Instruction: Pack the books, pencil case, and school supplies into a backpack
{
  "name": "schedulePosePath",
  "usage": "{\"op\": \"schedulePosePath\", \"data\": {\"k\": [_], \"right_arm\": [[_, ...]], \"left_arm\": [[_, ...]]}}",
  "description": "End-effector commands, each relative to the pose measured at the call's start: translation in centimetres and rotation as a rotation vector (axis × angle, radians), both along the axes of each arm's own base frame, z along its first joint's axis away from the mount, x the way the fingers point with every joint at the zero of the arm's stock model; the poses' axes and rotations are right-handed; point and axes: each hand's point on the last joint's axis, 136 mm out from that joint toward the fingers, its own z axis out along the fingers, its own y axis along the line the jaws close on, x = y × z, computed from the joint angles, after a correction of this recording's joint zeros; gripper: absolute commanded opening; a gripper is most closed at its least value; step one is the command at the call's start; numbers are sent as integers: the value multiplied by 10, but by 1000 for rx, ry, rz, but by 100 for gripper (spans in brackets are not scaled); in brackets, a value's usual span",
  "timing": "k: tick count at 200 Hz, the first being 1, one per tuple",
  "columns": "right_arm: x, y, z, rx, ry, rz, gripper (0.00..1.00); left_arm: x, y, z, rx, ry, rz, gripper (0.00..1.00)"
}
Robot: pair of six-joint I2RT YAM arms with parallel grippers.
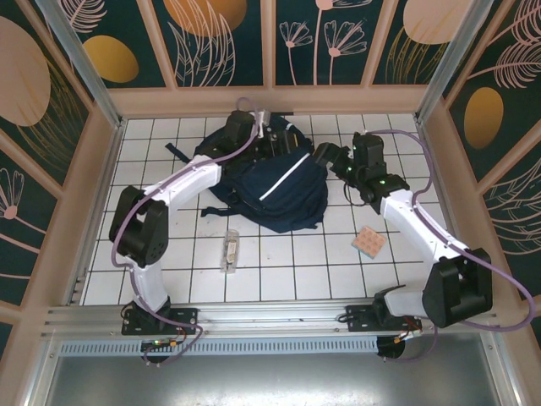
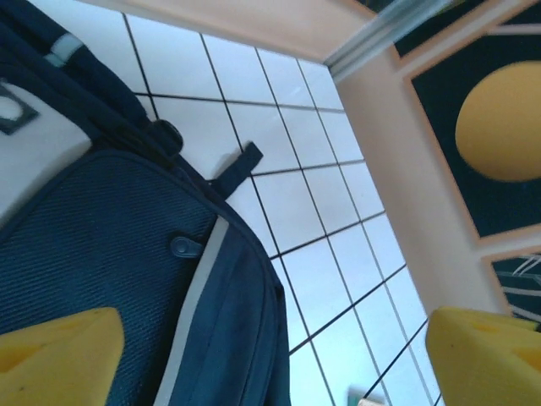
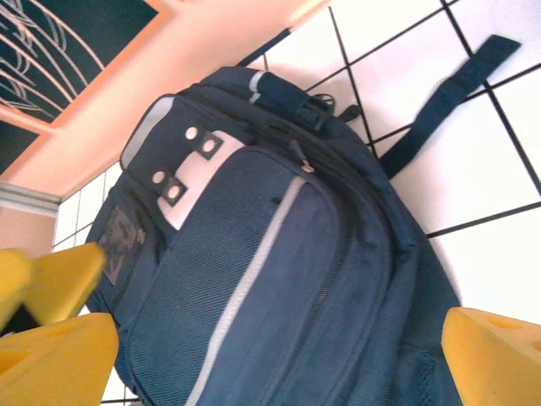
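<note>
1. Closest to the arms' bases, the top view shows a narrow clear oblong box (image 1: 229,251). It lies on the white table with black grid lines (image 1: 169,271), on the left arm's side.
2. Over by the right arm lies a pinkish-tan square pad with dots (image 1: 368,243). It is well apart from the box. You can see these two small things from the top view.
3. Farther back, in the middle of the table, lies the big navy-blue fabric backpack (image 1: 283,190). Its white stripe (image 1: 283,176) faces up.
4. The right gripper (image 1: 328,157) is just beside the backpack's right side. In the right wrist view its yellow fingers (image 3: 494,359) sit at both edges, spread wide, with nothing pinched.
5. That wrist view shows the backpack up close: a pale patch (image 3: 182,161) with round snaps, and a dark strap (image 3: 448,101) lying on the tiles.
6. Farthest back, the left gripper (image 1: 264,134) is over the backpack's far end. The left wrist view shows its yellow fingers (image 2: 59,355) spread wide too, holding nothing, with a short strap end (image 2: 241,165) on the tiles.
</note>
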Motion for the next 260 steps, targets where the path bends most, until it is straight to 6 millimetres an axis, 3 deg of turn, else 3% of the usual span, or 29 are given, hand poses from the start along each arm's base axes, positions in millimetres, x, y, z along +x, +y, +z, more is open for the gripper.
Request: {"op": "schedulePosePath", "data": {"k": [1,17,29,34,76,101,123,166,174,230,238,251,260], "right_arm": [[6,-11,-1,28,4,-4,99],[10,-6,4,80,-13,35,99],[10,-3,3,93,-19,47,99],[10,-3,2,97,-19,48,99],[2,6,-27,105,47,58,99],[-5,21,-39,81,66,69,99],[-12,38,-49,78,85,84,99],[-16,56,-57,109,98,91,98],[-15,57,-56,107,95,90,98],[-17,67,-41,46,58,91,98],[-19,73,-38,44,50,106,98],[-23,85,-36,55,42,141,95],[-29,98,-34,58,38,178,94]], "left_arm": [[11,37,29,-46,-63,105,99],[11,62,16,-14,-43,168,99],[12,84,-4,35,-13,239,99],[10,94,3,39,-25,269,99],[3,173,-34,160,33,471,99],[-2,203,-64,225,88,524,99],[-4,207,-83,239,117,526,95],[5,190,-109,160,173,493,80],[6,188,-129,167,212,489,79],[-5,181,-202,174,382,471,82],[-5,178,-208,161,395,465,72],[-5,169,-214,105,415,440,38],[-5,161,-214,41,426,424,22]]}}
